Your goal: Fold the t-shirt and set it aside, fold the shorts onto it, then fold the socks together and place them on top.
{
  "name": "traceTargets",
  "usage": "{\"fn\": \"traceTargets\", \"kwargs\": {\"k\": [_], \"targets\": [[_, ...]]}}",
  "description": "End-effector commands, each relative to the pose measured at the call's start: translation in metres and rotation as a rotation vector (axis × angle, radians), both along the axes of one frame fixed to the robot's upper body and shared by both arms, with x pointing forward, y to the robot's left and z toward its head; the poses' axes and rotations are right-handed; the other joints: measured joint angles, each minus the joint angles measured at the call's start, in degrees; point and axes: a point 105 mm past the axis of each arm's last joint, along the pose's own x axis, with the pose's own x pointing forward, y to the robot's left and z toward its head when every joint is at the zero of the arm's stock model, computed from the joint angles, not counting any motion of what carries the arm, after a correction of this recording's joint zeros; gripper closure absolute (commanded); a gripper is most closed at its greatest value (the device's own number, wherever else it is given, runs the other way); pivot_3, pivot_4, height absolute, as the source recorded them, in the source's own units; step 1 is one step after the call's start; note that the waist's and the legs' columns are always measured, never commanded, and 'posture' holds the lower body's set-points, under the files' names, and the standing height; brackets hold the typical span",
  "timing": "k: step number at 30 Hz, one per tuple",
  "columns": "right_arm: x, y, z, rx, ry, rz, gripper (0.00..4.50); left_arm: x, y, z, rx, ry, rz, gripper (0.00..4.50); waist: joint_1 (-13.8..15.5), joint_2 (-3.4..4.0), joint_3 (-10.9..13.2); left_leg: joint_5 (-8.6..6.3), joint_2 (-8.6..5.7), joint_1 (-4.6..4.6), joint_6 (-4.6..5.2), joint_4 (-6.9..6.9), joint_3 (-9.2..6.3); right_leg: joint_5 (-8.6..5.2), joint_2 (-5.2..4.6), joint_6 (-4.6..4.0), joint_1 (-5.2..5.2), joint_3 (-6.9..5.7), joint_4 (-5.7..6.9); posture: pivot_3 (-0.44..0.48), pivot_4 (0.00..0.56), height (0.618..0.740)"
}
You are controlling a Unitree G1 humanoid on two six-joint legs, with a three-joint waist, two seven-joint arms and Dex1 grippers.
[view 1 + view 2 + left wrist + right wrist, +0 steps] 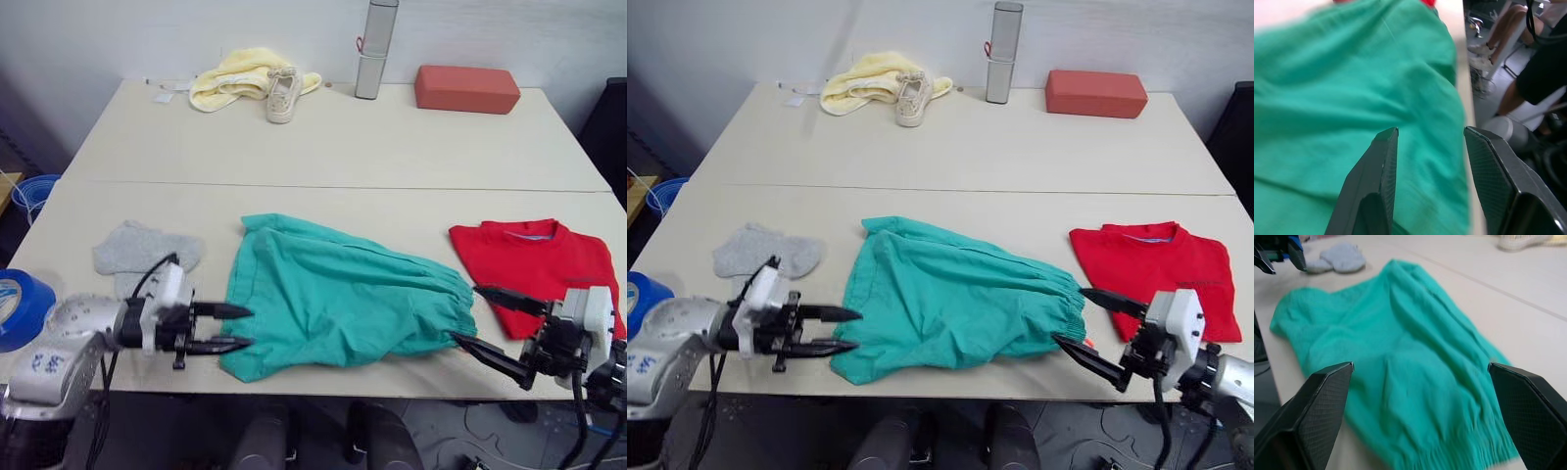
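Teal-green shorts of soft, creased fabric lie spread across the near half of a cream table, their gathered elastic waist toward the robot's right and a rumpled hem toward its left. The left gripper, its two tapered black fingers parted by a narrow gap, sits at the hem's edge over the cloth; the right gripper is spread wide at the waistband, holding nothing. A bright red t-shirt, folded into a flat rectangle with its round neck uppermost, rests just beyond the waistband on the right. Light grey knit socks lie crumpled left of the shorts. At the far edge sit a pale yellow cloth, a beige sneaker, a clear square-sided container and a red block.
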Motion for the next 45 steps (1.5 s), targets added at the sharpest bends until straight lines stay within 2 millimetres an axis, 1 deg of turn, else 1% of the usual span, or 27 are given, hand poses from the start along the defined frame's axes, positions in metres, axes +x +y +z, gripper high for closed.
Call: {"fn": "traceTargets", "kwargs": {"k": [1,3,4,5,6,8,11,14,15,18,20,22,23,25,26,28,30,31,34,36,38,40,41,45], "targets": [[0.000,0.019,0.008,0.025,-0.042,0.035,0.00,0.012,-0.013,0.003,-0.048,-0.025,-0.020,3.19,0.00,0.00,0.00,0.00,0.00,-0.04,-0.01,-0.01,0.02,0.01,0.02,0.01,-0.05,-0.01,0.01,0.000,0.150,0.740],[0.000,0.024,0.008,0.017,-0.053,0.049,0.00,0.018,-0.019,0.004,-0.053,-0.043,-0.037,3.80,0.00,0.00,0.00,0.00,0.00,-0.10,-0.03,-0.02,0.04,0.01,0.07,0.02,-0.11,-0.03,0.02,0.000,0.150,0.740],[0.000,0.025,0.009,0.013,-0.058,0.048,0.00,0.022,-0.022,0.006,-0.060,-0.062,-0.029,4.19,0.00,0.00,0.00,0.00,0.00,-0.12,-0.03,-0.01,0.04,0.01,0.10,0.02,-0.12,-0.04,0.02,0.000,0.150,0.740],[0.001,0.024,0.011,0.014,-0.069,0.041,0.00,0.026,-0.024,0.007,-0.063,-0.074,-0.029,4.49,0.01,0.00,0.00,0.00,0.00,-0.13,-0.03,-0.01,0.05,0.01,0.12,0.02,-0.12,-0.05,0.01,0.000,0.150,0.740],[0.001,0.023,0.013,0.015,-0.076,0.035,0.00,0.028,-0.025,0.008,-0.064,-0.082,-0.027,4.49,0.01,-0.01,0.00,0.00,0.00,-0.14,-0.03,-0.01,0.06,0.01,0.13,0.02,-0.12,-0.05,0.01,0.000,0.150,0.740],[0.001,0.015,0.012,-0.009,-0.071,0.011,0.00,0.032,-0.029,0.009,-0.066,-0.108,-0.035,4.49,0.01,-0.01,0.00,0.01,0.00,-0.13,-0.03,0.00,0.06,0.02,0.14,0.04,-0.10,-0.04,0.01,0.000,0.150,0.740],[0.002,0.007,0.012,-0.022,-0.080,-0.026,0.00,0.037,-0.037,0.006,-0.057,-0.123,-0.056,4.49,0.12,-0.01,0.00,0.02,0.00,-0.12,-0.02,0.02,0.07,0.03,0.14,0.05,-0.08,-0.03,0.02,0.000,0.150,0.740],[0.001,0.021,0.007,-0.023,-0.064,0.005,0.00,0.053,-0.062,0.005,-0.072,-0.166,-0.052,4.49,0.33,-0.03,-0.01,0.03,0.00,-0.10,-0.01,0.04,0.06,0.04,0.14,0.07,-0.06,-0.03,0.03,0.000,0.150,0.740],[0.004,0.027,0.007,-0.016,-0.065,0.006,0.00,0.060,-0.071,0.005,-0.077,-0.176,-0.033,4.49,0.37,-0.04,-0.02,0.03,0.00,-0.12,0.00,0.06,0.06,0.05,0.13,0.08,-0.06,-0.03,0.03,0.000,0.150,0.740],[0.012,0.041,0.006,0.036,-0.060,-0.023,0.00,0.079,-0.089,0.004,-0.071,-0.209,0.027,4.49,0.31,-0.08,-0.04,0.05,0.00,-0.12,0.00,0.07,0.06,0.06,0.14,0.09,-0.06,-0.03,0.04,0.000,0.150,0.740],[0.011,0.050,0.006,0.075,-0.047,-0.018,0.00,0.084,-0.097,0.002,-0.080,-0.201,0.032,4.49,0.15,-0.08,-0.04,0.05,0.00,-0.13,0.00,0.06,0.07,0.06,0.17,0.09,-0.09,-0.03,0.05,0.000,0.150,0.740],[0.009,0.052,0.006,0.139,-0.010,-0.038,0.00,0.082,-0.104,0.004,-0.108,-0.193,-0.006,4.49,0.02,-0.08,-0.04,0.07,0.03,-0.16,0.05,0.03,0.08,0.06,0.27,0.09,-0.12,-0.03,0.09,0.000,0.150,0.740],[0.007,0.049,0.008,0.180,0.006,-0.069,0.00,0.080,-0.107,0.003,-0.104,-0.189,-0.032,4.49,0.01,-0.08,-0.04,0.15,0.06,-0.17,0.19,0.03,0.08,0.06,0.32,0.09,-0.12,-0.03,0.14,0.000,0.150,0.740],[-0.002,0.039,0.008,0.293,0.107,-0.127,0.00,0.077,-0.110,-0.003,-0.068,-0.198,-0.074,4.49,0.13,-0.08,-0.04,0.19,0.10,-0.22,0.26,0.03,0.06,0.06,0.36,0.09,-0.11,-0.06,0.12,0.000,0.150,0.740],[-0.005,0.033,0.006,0.328,0.154,-0.167,0.00,0.077,-0.110,-0.006,-0.046,-0.203,-0.083,4.49,0.24,-0.08,-0.04,0.20,0.10,-0.23,0.27,0.03,0.05,0.06,0.36,0.09,-0.09,-0.08,0.09,0.000,0.150,0.740],[-0.017,0.029,0.001,0.377,0.295,-0.188,0.00,0.081,-0.108,-0.011,-0.028,-0.198,-0.069,4.49,0.29,-0.08,-0.04,0.18,0.10,-0.23,0.31,0.04,0.05,0.06,0.32,0.09,-0.05,-0.08,0.02,0.000,0.150,0.740],[-0.027,0.025,-0.005,0.445,0.467,-0.224,0.00,0.086,-0.107,-0.014,-0.022,-0.187,-0.044,4.49,0.19,-0.08,-0.03,0.11,0.09,-0.22,0.32,0.06,0.06,0.07,0.25,0.10,-0.04,-0.04,-0.10,0.000,0.150,0.740],[-0.032,0.023,-0.007,0.485,0.557,-0.239,0.00,0.087,-0.106,-0.018,-0.009,-0.177,-0.040,4.49,0.15,-0.08,-0.03,-0.01,0.09,-0.21,0.17,0.06,0.05,0.07,0.20,0.11,-0.04,-0.02,-0.14,0.000,0.150,0.740],[-0.046,0.018,-0.016,0.601,0.837,-0.322,0.00,0.088,-0.103,-0.031,0.029,-0.146,-0.024,4.49,0.12,-0.09,-0.03,-0.01,0.09,-0.15,0.19,0.05,0.05,0.10,0.12,0.05,-0.02,0.00,-0.11,0.000,0.150,0.740],[-0.053,0.018,-0.030,0.628,0.973,-0.407,0.00,0.088,-0.101,-0.040,0.054,-0.131,-0.010,4.49,0.10,-0.10,-0.04,-0.01,0.10,-0.12,0.21,0.01,0.04,0.09,0.10,0.04,-0.01,0.01,-0.11,0.000,0.150,0.740],[-0.052,0.022,-0.038,0.675,1.008,-0.460,0.00,0.090,-0.099,-0.046,0.078,-0.126,0.012,4.49,0.01,-0.13,-0.04,0.00,0.11,-0.13,0.22,-0.01,0.04,0.08,0.10,0.03,-0.04,0.01,-0.13,0.000,0.150,0.740],[-0.043,0.023,-0.047,0.774,1.013,-0.560,0.00,0.093,-0.097,-0.049,0.077,-0.121,0.046,4.49,0.03,-0.16,-0.05,0.01,0.11,-0.15,0.21,-0.01,0.06,0.09,0.10,0.04,-0.05,0.01,-0.15,0.000,0.150,0.740],[-0.040,0.023,-0.050,0.794,1.022,-0.590,0.00,0.093,-0.096,-0.049,0.076,-0.118,0.053,4.49,0.01,-0.16,-0.06,0.01,0.11,-0.15,0.20,-0.01,0.05,0.09,0.11,0.05,-0.05,0.01,-0.16,0.000,0.150,0.740],[-0.023,0.030,-0.048,0.904,1.009,-0.645,0.00,0.092,-0.094,-0.050,0.081,-0.117,0.049,4.49,0.02,-0.14,-0.05,0.01,0.09,-0.19,0.18,0.02,0.09,0.11,0.10,0.09,-0.08,0.04,-0.16,0.000,0.150,0.740]]}}
